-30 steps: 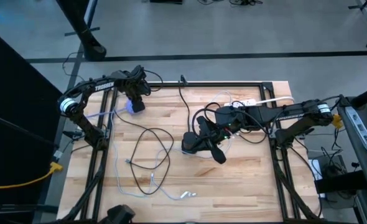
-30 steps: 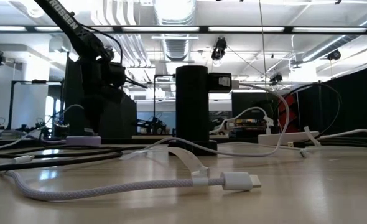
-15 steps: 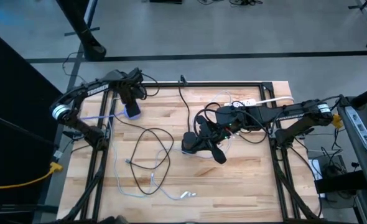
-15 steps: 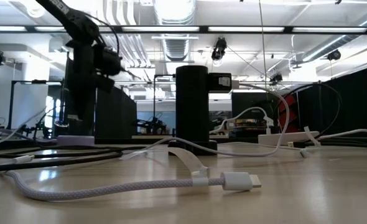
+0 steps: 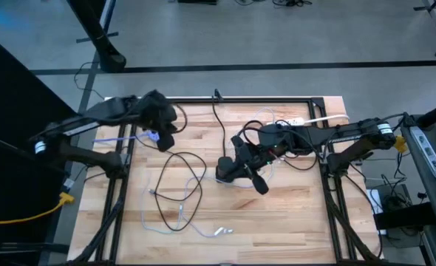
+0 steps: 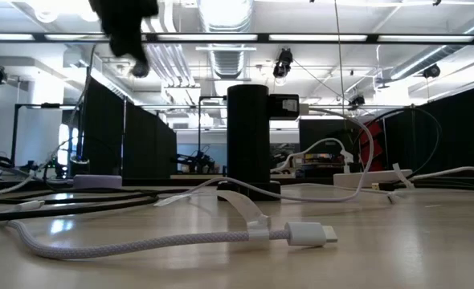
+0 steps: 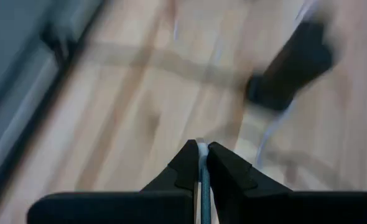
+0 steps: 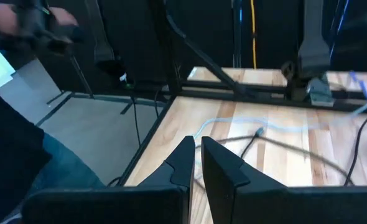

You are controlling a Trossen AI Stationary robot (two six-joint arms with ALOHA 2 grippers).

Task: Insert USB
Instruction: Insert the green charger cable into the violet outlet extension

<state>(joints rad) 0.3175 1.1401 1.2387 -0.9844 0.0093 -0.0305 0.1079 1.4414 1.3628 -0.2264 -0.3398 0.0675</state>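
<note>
Left claw (image 5: 161, 131), pinching a pale cable (image 7: 203, 180), sits nearest; the black hub (image 5: 229, 170) lies toward two o'clock. Right claw (image 5: 240, 144), pressed together, hovers over that hub.

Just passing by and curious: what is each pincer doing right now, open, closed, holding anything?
Left pincer: closed on a thin pale cable.
Right pincer: closed, nothing visible between its fingers.

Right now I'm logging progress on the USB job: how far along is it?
Early stage. Done: the left hand has pinched a thin white cable and lifted it above the table. In hand: carrying it. Left: only one plug is seated so far; the right hand is shut over the black block mid-table.
</note>
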